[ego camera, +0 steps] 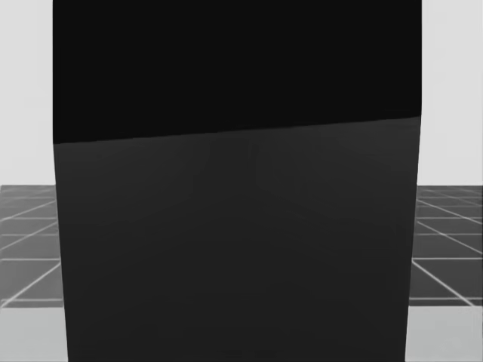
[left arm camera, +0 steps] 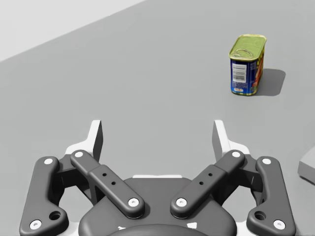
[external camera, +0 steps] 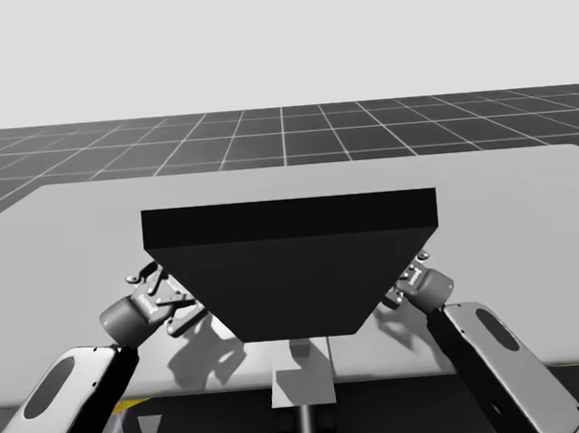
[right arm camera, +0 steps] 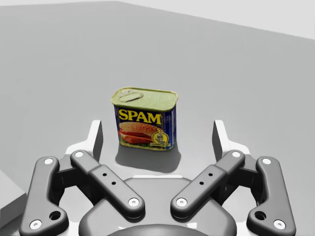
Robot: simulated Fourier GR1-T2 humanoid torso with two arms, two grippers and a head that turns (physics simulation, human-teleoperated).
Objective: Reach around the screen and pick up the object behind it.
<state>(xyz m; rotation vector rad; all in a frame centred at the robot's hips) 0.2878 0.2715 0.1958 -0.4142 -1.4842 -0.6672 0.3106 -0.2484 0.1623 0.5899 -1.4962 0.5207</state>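
Observation:
A tall black screen (external camera: 293,266) stands mid-table and hides what is behind it in the high view; it also blocks the head view as the same screen (ego camera: 238,226). Behind it stands a rectangular blue tin with a yellow-green lid (right arm camera: 145,119), upright on the grey table. My right gripper (right arm camera: 157,139) is open, and the tin sits just ahead of it, between the lines of its fingers, touching neither. My left gripper (left arm camera: 157,137) is open and holds nothing; the tin (left arm camera: 247,65) is far ahead of it, off to its right side. Both grippers flank the screen: left gripper (external camera: 165,291), right gripper (external camera: 408,279).
The grey table (external camera: 70,234) stretches wide on both sides of the screen and behind it. A low grey block edge (left arm camera: 307,167) lies beside the left gripper, and a similar block edge (right arm camera: 10,199) beside the right one. A grey post (external camera: 302,376) stands at the table's near edge.

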